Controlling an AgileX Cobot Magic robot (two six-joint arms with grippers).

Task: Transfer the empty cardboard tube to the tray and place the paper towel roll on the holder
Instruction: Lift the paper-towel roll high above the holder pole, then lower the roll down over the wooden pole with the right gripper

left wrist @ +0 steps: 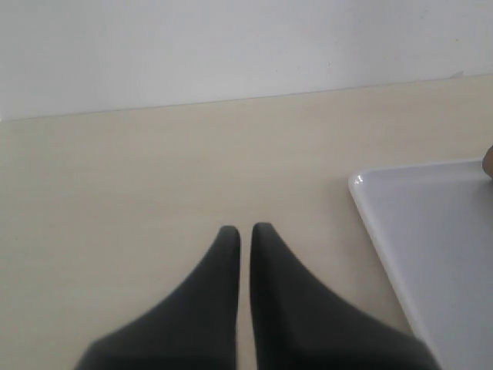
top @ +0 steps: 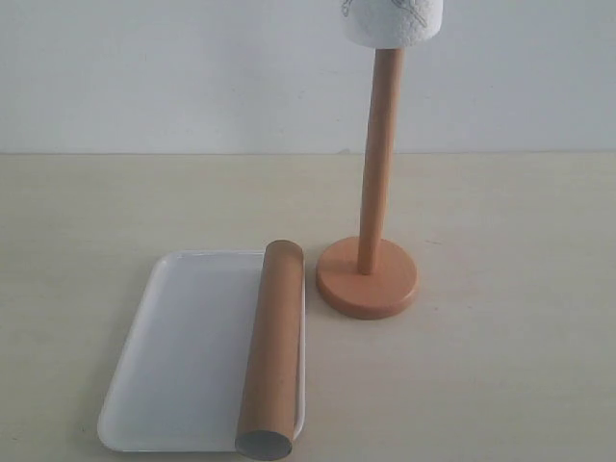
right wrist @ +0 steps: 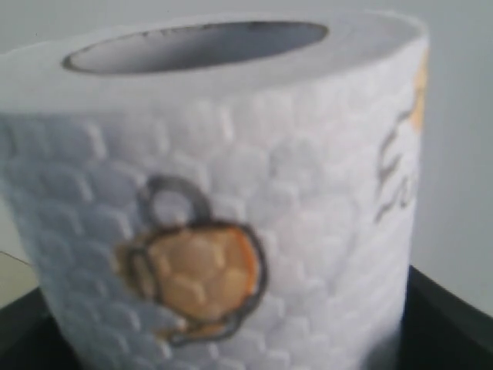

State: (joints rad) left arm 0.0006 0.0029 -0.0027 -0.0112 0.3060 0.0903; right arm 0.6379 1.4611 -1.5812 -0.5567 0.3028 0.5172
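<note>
The empty cardboard tube (top: 272, 346) lies lengthwise along the right side of the white tray (top: 183, 356), its grey open end at the tray's near rim. The wooden holder (top: 368, 279) stands just right of the tray. The paper towel roll (top: 393, 21) sits at the top of the holder's post (top: 378, 154), with the post's tip hidden inside it. In the right wrist view the paper towel roll (right wrist: 231, 193) fills the frame, and my right gripper (right wrist: 231, 339) is shut on it. My left gripper (left wrist: 245, 231) is shut and empty, low over the table beside the tray (left wrist: 431, 231).
A pale wooden table (top: 500, 385) carries everything, and a plain white wall (top: 144, 77) stands behind it. Neither arm shows in the exterior view.
</note>
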